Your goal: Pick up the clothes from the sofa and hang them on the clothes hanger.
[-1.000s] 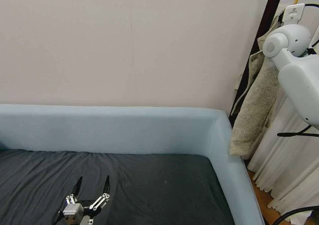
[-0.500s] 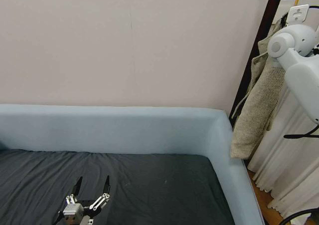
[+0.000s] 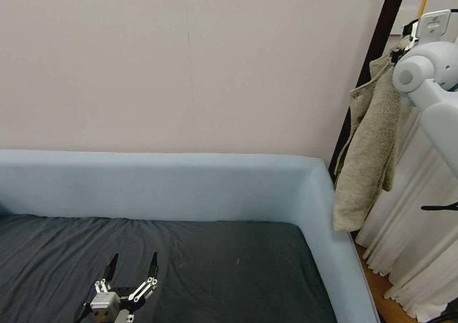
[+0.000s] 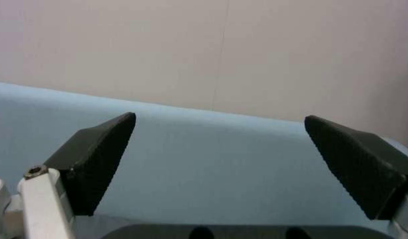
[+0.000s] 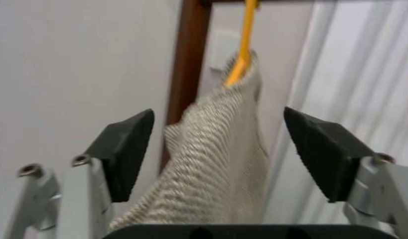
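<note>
Head, left wrist and right wrist views at the hanging stage. The right arm point(image 3: 438, 115) had shifted toward 3 o'clock over the last second. This uncovered more of the sweater point(image 3: 372, 144), whose shoulder had also settled a little lower.

The sweater hung at 3 o'clock in the head view, draped over a yellow hanger point(image 5: 242, 47) on the dark wooden rack point(image 3: 373, 54). Its hem fell just beside the outer corner of the sofa point(image 3: 179, 183); whether the two touched could not be told. A white curtain point(image 3: 408, 237) hung behind the rack.

In the right wrist view the right gripper point(image 5: 218, 113) faced the sweater with its fingers spread wide. The knit lay beyond them and was not pinched.

The left gripper point(image 3: 134, 258) was parked at 7 o'clock in the head view, over the dark seat cover point(image 3: 229, 266). Its fingers were also spread apart and held nothing.

Reading: the weight of the sweater appeared to rest on the hanger, not on the arm, so the release seemed complete and the arm was probably backing off. No other clothing showed on the visible part of the seat, and the task was judged close to done. The remaining risk was that a finger might snag the loose knit as the arm drew away and pull the sweater off the hanger.
</note>
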Available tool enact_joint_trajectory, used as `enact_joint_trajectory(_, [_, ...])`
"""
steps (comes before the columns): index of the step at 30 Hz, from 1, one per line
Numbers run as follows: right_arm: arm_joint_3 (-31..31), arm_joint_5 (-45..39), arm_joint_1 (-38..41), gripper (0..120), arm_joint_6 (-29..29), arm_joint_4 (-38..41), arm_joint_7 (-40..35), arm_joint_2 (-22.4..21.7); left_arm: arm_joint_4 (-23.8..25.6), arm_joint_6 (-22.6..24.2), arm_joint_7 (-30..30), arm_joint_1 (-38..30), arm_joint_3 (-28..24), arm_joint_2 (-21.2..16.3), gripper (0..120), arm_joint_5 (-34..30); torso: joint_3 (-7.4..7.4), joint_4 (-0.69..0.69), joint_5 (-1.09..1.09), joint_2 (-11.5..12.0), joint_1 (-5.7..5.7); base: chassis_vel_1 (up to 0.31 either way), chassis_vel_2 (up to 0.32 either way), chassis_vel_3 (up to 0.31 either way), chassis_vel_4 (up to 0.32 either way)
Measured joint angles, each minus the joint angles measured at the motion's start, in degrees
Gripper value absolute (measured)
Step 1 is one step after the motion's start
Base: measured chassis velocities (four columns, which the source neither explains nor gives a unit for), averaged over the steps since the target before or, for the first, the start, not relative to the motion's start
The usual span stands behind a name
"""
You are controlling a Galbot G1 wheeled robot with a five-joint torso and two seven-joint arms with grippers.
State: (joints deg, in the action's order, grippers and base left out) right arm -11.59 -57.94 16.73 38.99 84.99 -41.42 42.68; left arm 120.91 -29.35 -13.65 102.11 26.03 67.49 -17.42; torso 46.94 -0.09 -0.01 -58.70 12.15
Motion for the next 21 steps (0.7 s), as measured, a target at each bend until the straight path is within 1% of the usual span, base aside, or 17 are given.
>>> enact_joint_trajectory(1, [0.32, -0.07, -0.39, 85, -1.45, 1.7, 2.15, -1.01, 0.0, 0.0, 0.0, 0.0, 0.0, 0.0, 100, 0.0, 0.0, 0.0, -0.01, 0.0, 0.0, 0.0, 0.0, 0.0, 0.0])
enact_joint_trajectory(2, [0.32, -0.07, -0.39, 85, -1.45, 1.7, 2.15, -1.01, 0.0, 0.0, 0.0, 0.0, 0.0, 0.0, 100, 0.0, 0.0, 0.0, -0.01, 0.0, 0.0, 0.0, 0.0, 0.0, 0.0])
enact_joint_trajectory(4, [1.61, -1.03, -2.34, 93, -4.65, 5.75, 6.59, -3.19, 0.0, 0.0, 0.0, -0.01, 0.0, 0.0, 100, 0.0, 0.0, 0.0, -0.01, 0.0, 0.0, 0.0, 0.0, 0.0, 0.0])
enact_joint_trajectory(5, [1.81, -1.2, -2.64, 94, -4.94, 6.19, 6.95, -3.41, 0.0, 0.0, 0.0, 0.0, 0.0, 0.0, 100, 0.0, -0.01, 0.0, -0.01, 0.0, 0.0, 0.0, 0.0, 0.0, 0.0])
enact_joint_trajectory(6, [3.8, -2.77, -5.4, 98, -7.0, 9.6, 9.63, -5.08, 0.0, 0.0, 0.0, 0.0, 0.0, 0.0, 100, 0.0, 0.0, 0.0, -0.01, 0.0, 0.0, 0.0, 0.0, 0.0, 0.0])
enact_joint_trajectory(7, [3.8, -2.77, -5.4, 98, -7.0, 9.6, 9.63, -5.08, 0.0, 0.0, 0.0, 0.0, 0.0, 0.0, 100, 0.0, 0.0, 0.0, -0.01, 0.0, 0.0, 0.0, 0.0, 0.0, 0.0])
enact_joint_trajectory(10, [11.24, -5.71, -17.25, 100, -12.22, 18.77, 15.06, -9.99, 0.0, 0.0, 0.0, 0.0, 0.0, 0.0, 100, 0.01, 0.0, 0.0, 0.03, 0.0, 0.0, 0.0, 0.0, 0.0, 0.0])
enact_joint_trajectory(11, [11.24, -5.71, -17.25, 100, -12.22, 18.77, 15.06, -9.99, 0.0, 0.0, 0.0, 0.0, 0.0, 0.0, 100, 0.01, 0.0, 0.0, 0.03, 0.0, 0.0, 0.0, 0.0, 0.0, 0.0])
enact_joint_trajectory(12, [12.64, -6.2, -19.83, 100, -13.03, 20.7, 15.68, -11.01, 0.0, 0.0, -0.01, 0.0, 0.01, 0.0, 100, 0.0, 0.0, -0.02, 0.03, 0.0, 0.0, 0.0, 0.0, 0.0, 0.0])
enact_joint_trajectory(14, [16.87, -6.55, -28.07, 100, -15.65, 26.12, 17.26, -13.8, 0.01, 0.0, 0.0, -0.01, 0.0, 0.0, 100, 0.01, -0.01, -0.03, 0.0, -0.01, 0.0, 0.0, 0.0, 0.0, 0.0])
enact_joint_trajectory(15, [18.89, -6.32, -31.83, 100, -16.62, 27.95, 17.66, -14.24, 0.0, 0.0, 0.0, -0.01, 0.0, 0.0, 100, 0.0, -0.01, -0.03, -0.01, -0.01, -0.01, 0.0, 0.0, 0.0, 0.0])
enact_joint_trajectory(16, [18.89, -6.32, -31.83, 100, -16.62, 27.95, 17.66, -14.24, 0.0, 0.0, 0.0, -0.01, 0.0, 0.0, 100, 0.0, -0.01, -0.03, -0.01, -0.01, -0.01, 0.0, 0.0, 0.0, 0.0])
enact_joint_trajectory(18, [23.34, -3.9, -41.98, 100, -18.69, 30.93, 18.36, -13.06, 0.0, 0.0, 0.0, -0.01, 0.0, 0.0, 100, 0.01, -0.01, 0.0, -0.03, -0.01, -0.01, 0.0, 0.0, 0.0, 0.0])
enact_joint_trajectory(19, [24.86, -2.06, -46.4, 100, -19.43, 31.67, 18.82, -11.98, 0.0, 0.0, 0.01, -0.01, 0.0, 0.0, 100, 0.01, 0.0, 0.01, 0.02, 0.0, -0.01, 0.0, 0.0, 0.0, 0.0])
enact_joint_trajectory(20, [24.86, -2.06, -46.4, 100, -19.43, 31.67, 18.82, -11.98, 0.0, 0.0, 0.01, -0.01, 0.0, 0.0, 100, 0.01, 0.0, 0.01, 0.02, 0.0, -0.01, 0.0, 0.0, 0.0, 0.0])
enact_joint_trajectory(21, [27.0, 0.02, -51.34, 100, -20.13, 32.32, 19.5, -10.8, 0.0, 0.0, 0.01, -0.01, 0.0, 0.0, 100, 0.0, 0.01, 0.05, 0.03, 0.01, 0.0, 0.0, 0.0, 0.0, 0.0])
